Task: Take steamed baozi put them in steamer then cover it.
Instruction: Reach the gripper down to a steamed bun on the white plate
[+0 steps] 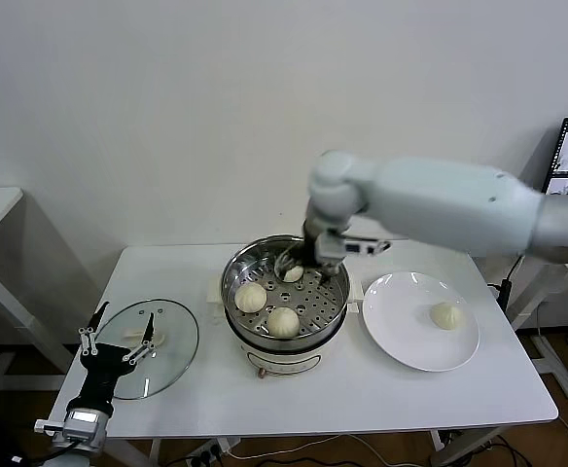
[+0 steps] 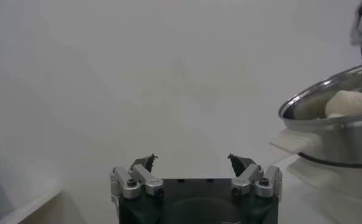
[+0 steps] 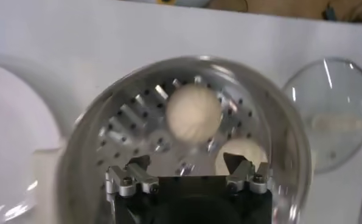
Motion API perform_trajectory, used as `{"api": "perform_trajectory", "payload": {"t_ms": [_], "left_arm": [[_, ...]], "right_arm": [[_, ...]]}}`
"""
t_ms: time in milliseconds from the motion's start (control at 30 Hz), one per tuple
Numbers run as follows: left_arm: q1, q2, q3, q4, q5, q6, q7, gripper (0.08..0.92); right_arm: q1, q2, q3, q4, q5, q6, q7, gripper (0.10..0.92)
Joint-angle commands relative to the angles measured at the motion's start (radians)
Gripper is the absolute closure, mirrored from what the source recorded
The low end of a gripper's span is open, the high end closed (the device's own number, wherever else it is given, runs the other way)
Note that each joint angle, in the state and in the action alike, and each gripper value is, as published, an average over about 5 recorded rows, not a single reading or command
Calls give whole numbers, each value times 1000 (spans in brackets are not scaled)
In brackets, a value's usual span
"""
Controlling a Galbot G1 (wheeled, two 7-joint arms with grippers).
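Baozi (image 1: 293, 273) sits freed under the wide-open right gripper (image 1: 299, 265) in the steamer (image 1: 335, 303); lift straight up, clearing the rim. Left gripper (image 1: 119, 341), also wide, idles at the desk's left-front corner.

No legible text or labels

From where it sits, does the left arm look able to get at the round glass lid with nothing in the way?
Probably yes. The open left hand sits at the near edge of the round glass lid, nothing lies between them, and the right hand is away over the steel steamer pot.
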Motion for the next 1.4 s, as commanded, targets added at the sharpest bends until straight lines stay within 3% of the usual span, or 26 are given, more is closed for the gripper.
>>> {"api": "perform_trajectory", "payload": {"t_ms": [33, 200, 333, 700, 1400], "left_arm": [[1, 0, 21, -10, 8, 1, -4, 177], [3, -2, 35, -14, 15, 1, -6, 177], [3, -2, 40, -13, 17, 1, -6, 177], [-10, -1, 48, 8, 20, 6, -7, 177], [-22, -5, 45, 36, 27, 1, -9, 177]], "right_arm": [[50, -342, 14, -36, 222, -300, -172, 203], [-123, -433, 106, -136, 157, -423, -188, 203], [-327, -455, 286, -246, 14, -450, -202, 203], [-708, -342, 684, -522, -310, -439, -160, 203], [-758, -183, 760, -660, -353, -439, -40, 203]]}}
